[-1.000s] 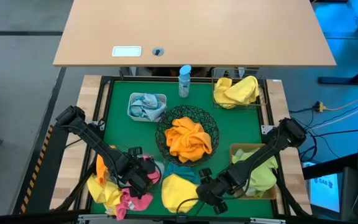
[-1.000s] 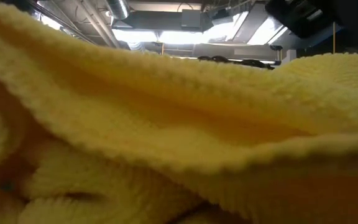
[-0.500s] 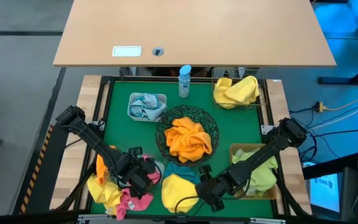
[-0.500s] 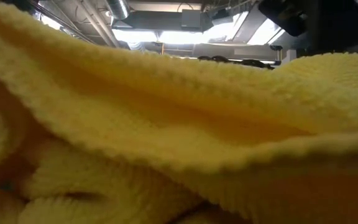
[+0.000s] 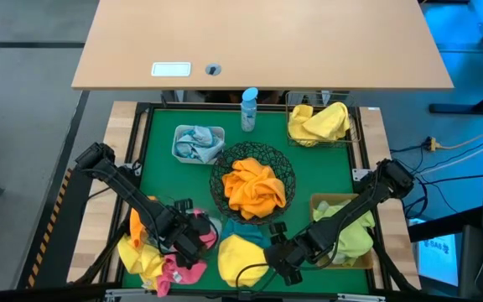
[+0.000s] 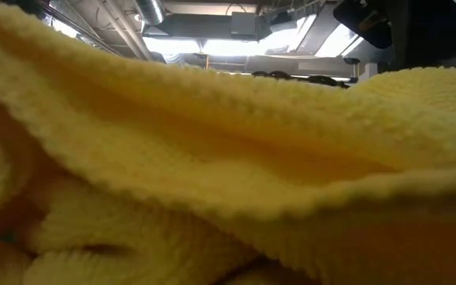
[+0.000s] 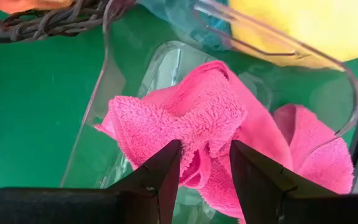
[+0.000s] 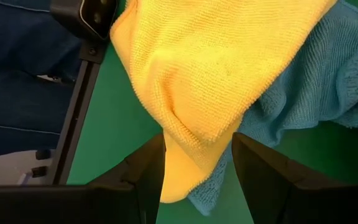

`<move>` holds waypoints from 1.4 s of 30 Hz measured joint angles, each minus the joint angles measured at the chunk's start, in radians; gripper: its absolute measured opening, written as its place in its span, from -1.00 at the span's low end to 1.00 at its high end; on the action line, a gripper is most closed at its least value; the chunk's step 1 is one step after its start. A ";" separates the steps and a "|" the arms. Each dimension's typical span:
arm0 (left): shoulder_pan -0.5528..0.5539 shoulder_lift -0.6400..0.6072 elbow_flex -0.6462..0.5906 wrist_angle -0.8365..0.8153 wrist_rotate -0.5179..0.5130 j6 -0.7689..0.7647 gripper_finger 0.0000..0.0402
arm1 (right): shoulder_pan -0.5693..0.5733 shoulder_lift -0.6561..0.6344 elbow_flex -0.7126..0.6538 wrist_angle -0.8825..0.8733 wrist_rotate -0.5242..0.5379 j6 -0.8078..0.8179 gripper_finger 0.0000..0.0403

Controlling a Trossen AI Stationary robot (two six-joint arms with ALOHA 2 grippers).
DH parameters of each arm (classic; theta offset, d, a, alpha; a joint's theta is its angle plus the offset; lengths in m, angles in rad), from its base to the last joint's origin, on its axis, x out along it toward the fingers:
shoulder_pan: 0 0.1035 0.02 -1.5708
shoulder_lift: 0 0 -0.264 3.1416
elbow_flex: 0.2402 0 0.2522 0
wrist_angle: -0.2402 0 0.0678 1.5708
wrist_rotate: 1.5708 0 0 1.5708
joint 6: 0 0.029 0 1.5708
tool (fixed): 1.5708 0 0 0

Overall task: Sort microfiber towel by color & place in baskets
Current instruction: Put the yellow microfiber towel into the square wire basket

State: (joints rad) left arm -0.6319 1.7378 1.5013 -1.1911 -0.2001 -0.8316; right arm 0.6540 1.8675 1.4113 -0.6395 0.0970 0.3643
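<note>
From above, the left gripper (image 5: 198, 241) sits low at the near-left of the green mat (image 5: 159, 159), over the clear plastic tray (image 5: 210, 228) with a pink towel (image 5: 193, 220) below its tips; more pink cloth (image 5: 184, 273) and a yellow-orange pile (image 5: 138, 252) lie just behind and beside that arm. The right gripper (image 5: 268, 270) is at the near middle, its tips at a yellow towel (image 5: 240, 256) that lies over a teal towel (image 5: 246, 230). Beyond both grippers stands the round black wire-mesh bowl (image 5: 285, 168) with an orange towel (image 5: 254, 186); farther off are the white rectangular tub (image 5: 177, 138) with grey-blue cloth, the square wire basket (image 5: 352, 134) with yellow towels, and a blue-capped bottle (image 5: 249, 109). Beside the right arm the tan rectangular bin (image 5: 320, 202) holds pale yellow cloth

The low view is filled almost wholly by yellow towel (image 6: 212, 174) close to the lens; a dark part of an arm shows at one upper corner

In the left wrist view the jaws are part open above the pink towel (image 7: 197, 124), which lies in the clear plastic tray (image 7: 107, 93); the cloth bunches between and ahead of the fingers (image 7: 160, 174)

In the right wrist view the jaws are part open at a corner of the yellow towel (image 8: 216, 68), the tip of the cloth between the fingers (image 8: 148, 168); the teal towel (image 8: 328, 81) lies just under and beyond it on the mat
</note>
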 joint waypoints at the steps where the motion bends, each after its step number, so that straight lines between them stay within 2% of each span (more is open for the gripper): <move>1: 0.000 0.000 0.000 0.006 0.000 0.000 -0.33 | 0.000 0.000 0.000 0.000 0.000 0.004 -0.08; 6: 0.000 0.000 0.000 0.034 0.009 0.000 -0.33 | 0.000 0.000 0.000 0.003 0.000 0.023 -0.08; 23: -0.011 0.000 0.000 0.038 0.011 0.000 -0.33 | 0.000 0.001 -0.160 0.223 0.052 0.028 -0.10; 27: -0.011 0.000 0.000 0.031 0.011 0.002 -0.33 | 0.000 0.001 -0.165 0.253 0.052 0.025 -0.29; 34: -0.011 0.000 0.000 0.002 0.011 0.027 -0.33 | 0.000 0.001 -0.165 0.249 0.051 0.011 -0.93; 39: -0.011 -0.026 -0.001 -0.016 0.005 0.028 -0.33 | 0.000 0.001 -0.161 0.247 0.050 0.001 -0.89; 42: -0.011 -0.075 -0.001 -0.016 0.004 0.026 -0.33 | 0.000 0.001 -0.147 0.234 0.050 -0.003 -0.94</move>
State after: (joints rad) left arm -0.6426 1.6625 1.5005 -1.2068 -0.1963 -0.8054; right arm 0.6537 1.8687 1.2646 -0.4052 0.1471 0.3612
